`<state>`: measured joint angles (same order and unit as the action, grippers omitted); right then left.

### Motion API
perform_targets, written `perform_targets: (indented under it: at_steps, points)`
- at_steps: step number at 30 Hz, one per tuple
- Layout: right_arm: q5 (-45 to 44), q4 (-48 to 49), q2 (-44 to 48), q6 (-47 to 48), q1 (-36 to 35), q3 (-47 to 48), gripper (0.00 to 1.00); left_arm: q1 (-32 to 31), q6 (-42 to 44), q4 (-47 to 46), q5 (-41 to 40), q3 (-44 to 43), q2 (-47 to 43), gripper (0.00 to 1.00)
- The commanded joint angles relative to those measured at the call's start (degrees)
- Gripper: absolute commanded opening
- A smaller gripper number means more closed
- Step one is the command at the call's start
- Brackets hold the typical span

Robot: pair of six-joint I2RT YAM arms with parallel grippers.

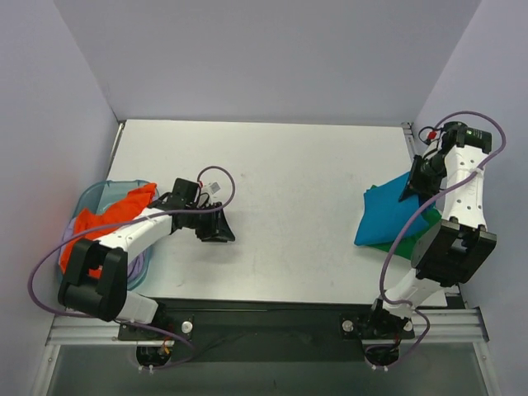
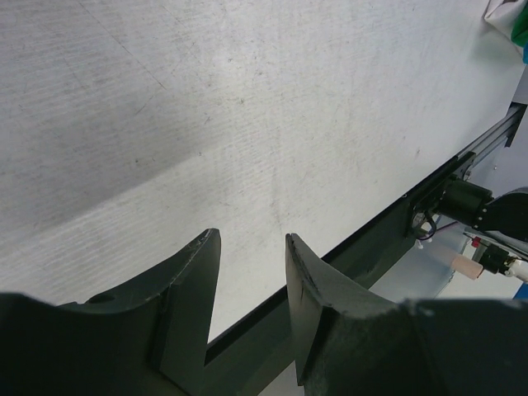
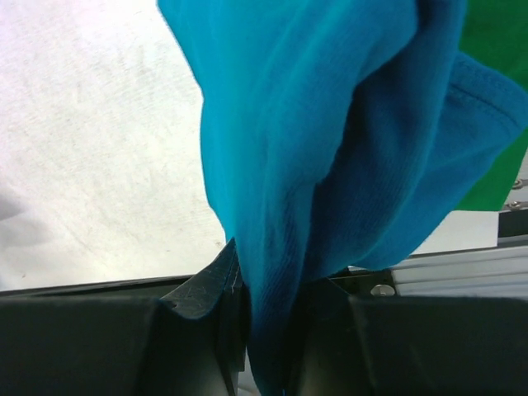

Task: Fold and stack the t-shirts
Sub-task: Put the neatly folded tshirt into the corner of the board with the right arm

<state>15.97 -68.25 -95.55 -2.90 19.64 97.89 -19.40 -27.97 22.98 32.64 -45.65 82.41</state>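
**Operator:** What is in the basket?

**Spotter:** Your only container is the light blue basket [image 1: 103, 191], at the table's left edge beside your left arm. An orange t-shirt [image 1: 111, 219] is heaped in it and spills over the rim. Your left arm crosses the basket's near side, so you cannot tell what lies underneath.

**Operator:** And the other shirts?

**Spotter:** They are on the far right of the table [image 1: 289, 165]. The teal-blue t-shirt [image 1: 392, 216] lies there on top of the green t-shirt [image 1: 412, 238], which shows only along its near edge. Your right gripper [image 1: 410, 191] is pinched narrow on a bunched fold of the teal-blue cloth at its far right corner. From your right wrist camera, the cloth fills the gap between the fingers.

**Operator:** My left gripper?

**Spotter:** Your left gripper [image 1: 216, 227] sits low over bare tabletop, well apart from both the basket and the shirts. Its jaws stand partly apart with nothing between them.

**Operator:** The surface and the room?

**Spotter:** You have a pale grey-white tabletop, lightly scuffed. Plain pale lavender walls [image 1: 272, 58] close it in at the back and on both sides. An aluminium rail [image 1: 272, 330] runs along the near edge, where both of your arms are bolted.
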Motion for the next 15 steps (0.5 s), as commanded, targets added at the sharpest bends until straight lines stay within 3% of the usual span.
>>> perform_targets:
  at_steps: [1, 10, 12, 15]
  points:
    - [-3.7, -0.5, -1.6, 0.5, 0.9, 1.8, 0.00, 0.1, 1.2, 2.4, -1.1, -0.9, -2.9, 0.48]
    - [-14.6, 0.7, -3.9, -0.9, 2.9, 0.3, 0.00, 0.1, 1.1, 7.3, -3.4, -1.9, -9.5, 0.48]
    - [-18.1, 0.7, -4.3, -2.0, 2.9, -0.5, 0.04, 0.1, 0.4, 8.2, -3.6, -1.9, -12.0, 0.48]
    - [-25.2, 0.7, -4.7, -4.7, 3.2, -1.9, 0.39, 0.1, 0.0, 9.9, -4.3, -2.5, -14.5, 0.49]
